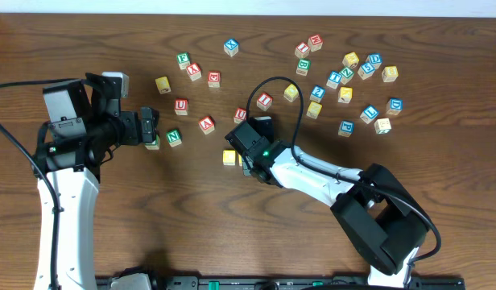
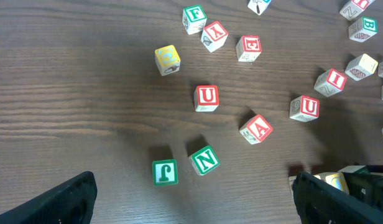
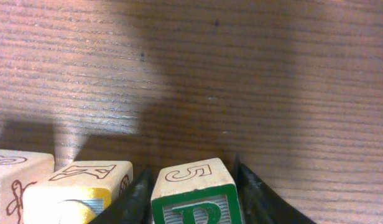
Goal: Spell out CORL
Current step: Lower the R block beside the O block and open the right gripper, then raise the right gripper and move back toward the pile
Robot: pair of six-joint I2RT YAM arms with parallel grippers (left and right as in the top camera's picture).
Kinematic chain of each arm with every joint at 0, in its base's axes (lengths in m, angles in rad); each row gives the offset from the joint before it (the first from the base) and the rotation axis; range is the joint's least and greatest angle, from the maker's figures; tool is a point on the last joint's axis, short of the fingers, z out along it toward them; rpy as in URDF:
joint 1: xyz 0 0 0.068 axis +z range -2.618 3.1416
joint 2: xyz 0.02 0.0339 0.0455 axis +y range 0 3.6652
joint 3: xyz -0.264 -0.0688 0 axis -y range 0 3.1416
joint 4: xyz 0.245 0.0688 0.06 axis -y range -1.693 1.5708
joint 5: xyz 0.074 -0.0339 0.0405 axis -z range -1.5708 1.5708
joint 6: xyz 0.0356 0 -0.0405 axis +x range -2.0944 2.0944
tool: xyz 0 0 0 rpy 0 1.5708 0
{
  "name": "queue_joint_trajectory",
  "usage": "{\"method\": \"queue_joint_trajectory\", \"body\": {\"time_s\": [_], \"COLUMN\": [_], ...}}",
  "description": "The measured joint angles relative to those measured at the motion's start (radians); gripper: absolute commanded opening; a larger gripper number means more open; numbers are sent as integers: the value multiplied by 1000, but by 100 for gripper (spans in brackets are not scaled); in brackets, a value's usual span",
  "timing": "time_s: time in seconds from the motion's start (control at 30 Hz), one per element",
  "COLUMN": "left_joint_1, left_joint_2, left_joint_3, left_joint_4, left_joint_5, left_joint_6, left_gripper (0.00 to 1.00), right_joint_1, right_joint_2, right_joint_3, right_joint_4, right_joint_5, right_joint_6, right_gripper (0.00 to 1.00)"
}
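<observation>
Since the letters need 1 row, the right gripper [image 3: 194,186] pinches a green block [image 3: 191,177] beside a yellow block [image 3: 79,183]; the left gripper [image 2: 194,186] hangs spread.

In the right wrist view the green block [image 3: 194,196] runs off the bottom edge at 6 o'clock, its front letter cut short. The yellow block [image 3: 79,190] at 7 o'clock is cropped likewise. Overhead, the right gripper [image 1: 247,167] mostly hides the green block.

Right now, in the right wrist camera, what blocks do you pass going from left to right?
Pale picture block, K block, green 5 block between the fingers.
</observation>
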Motion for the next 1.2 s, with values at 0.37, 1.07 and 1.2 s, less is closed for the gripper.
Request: {"method": "queue_joint_trajectory", "body": {"time_s": [0.37,1.07,1.2], "left_joint_1": [0,0,0], "left_joint_2": [0,0,0], "left_joint_3": [0,0,0], "left_joint_4": [0,0,1], "left_joint_5": [0,0,0], "left_joint_6": [0,0,0], "left_gripper": [99,99,99], "right_joint_1": [0,-62,-181], "right_joint_2": [-2,-288,-270], "right_joint_3": [0,122,360], "right_joint_4": [11,-174,-418], "right_joint_5": [29,158,143], "right_joint_6": [0,-66,-68], "right_gripper": [42,59,55]}}
